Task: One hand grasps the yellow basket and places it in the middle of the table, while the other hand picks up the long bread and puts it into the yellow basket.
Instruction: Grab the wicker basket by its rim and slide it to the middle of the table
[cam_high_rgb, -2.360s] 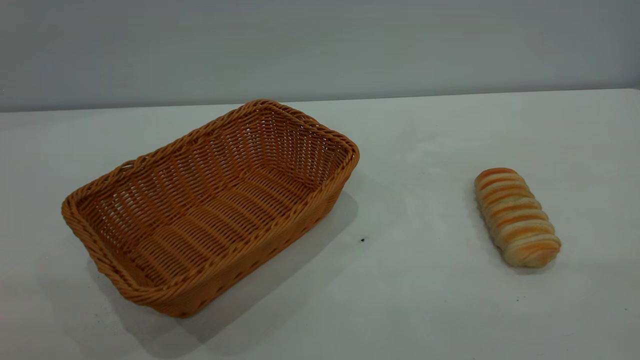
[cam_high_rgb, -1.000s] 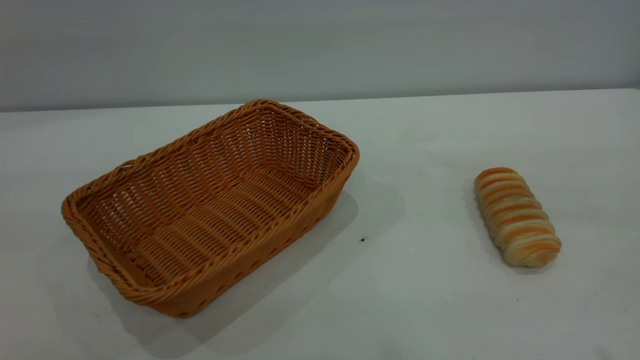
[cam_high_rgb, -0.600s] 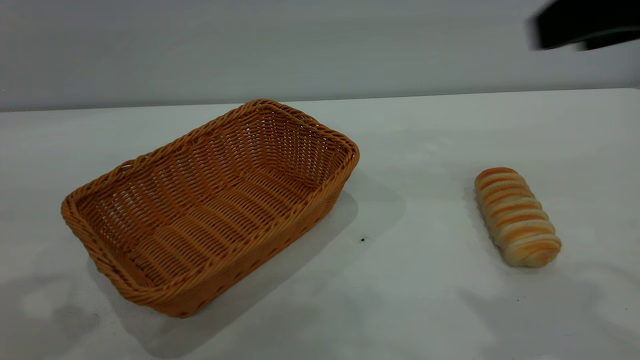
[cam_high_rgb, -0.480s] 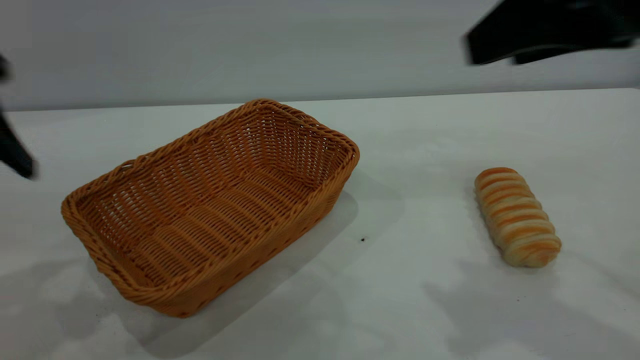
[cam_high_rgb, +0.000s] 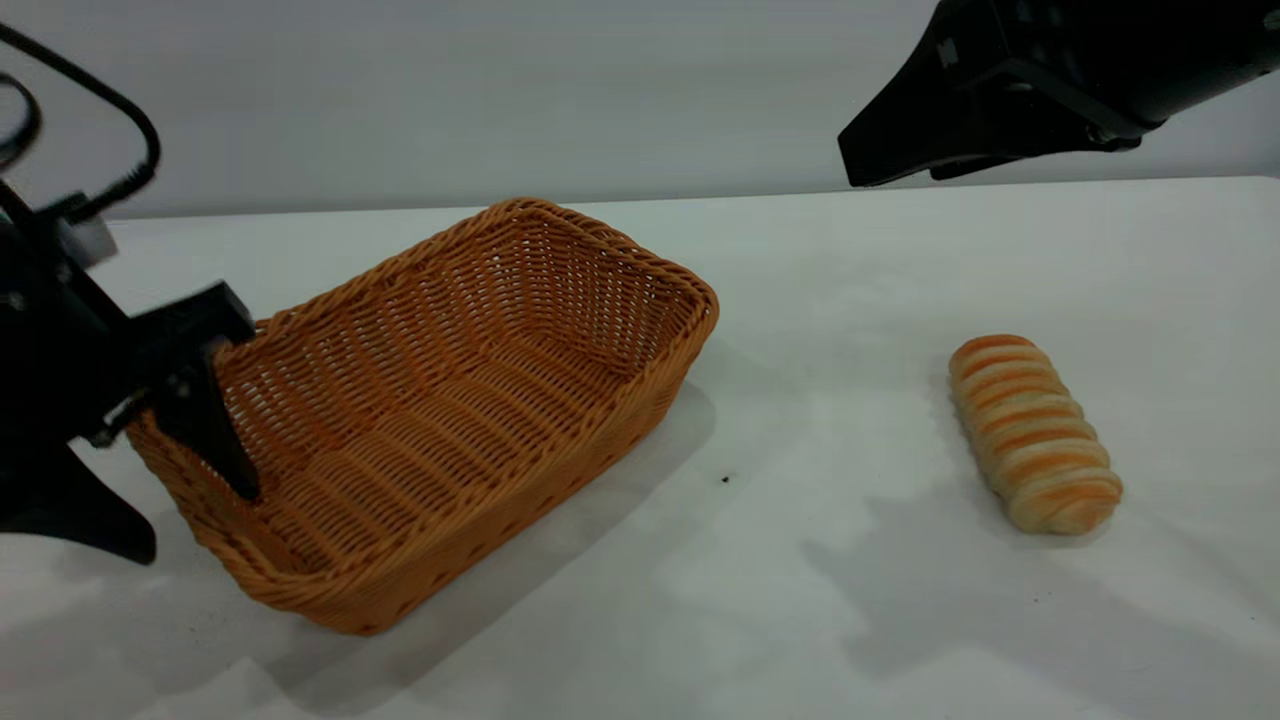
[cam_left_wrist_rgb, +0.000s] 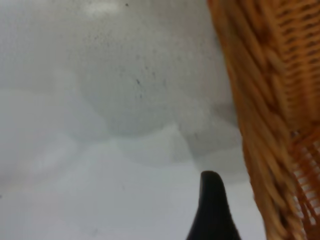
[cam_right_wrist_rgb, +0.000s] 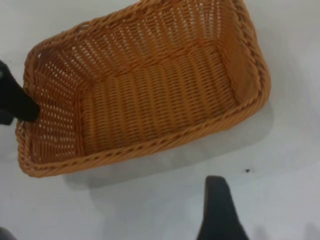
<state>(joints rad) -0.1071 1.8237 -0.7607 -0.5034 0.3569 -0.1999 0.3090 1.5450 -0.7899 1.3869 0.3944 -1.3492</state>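
Left gripper, black and reaching in from the exterior view's left edge, straddles the near-left short wall of the yellow basket, a rectangular orange-tan woven wicker basket with sloping sides and a braided rim. One finger hangs inside the rim and the other outside it, so the gripper is spread open and has hold of nothing. Right gripper comes in from the upper right corner, angled down and leftward, high above the tabletop, a broad plain white surface; whether its fingers are parted I cannot tell. The long bread, an oblong loaf with crosswise golden and cream ridges, lies on the tabletop well apart from the basket, below the right arm.

Left wrist view: one dark fingertip stands just outside the braided basket rim, over white tabletop.

Right wrist view: the whole basket lies below, the left gripper's finger at its far short wall, and one dark finger of the right gripper over bare tabletop.
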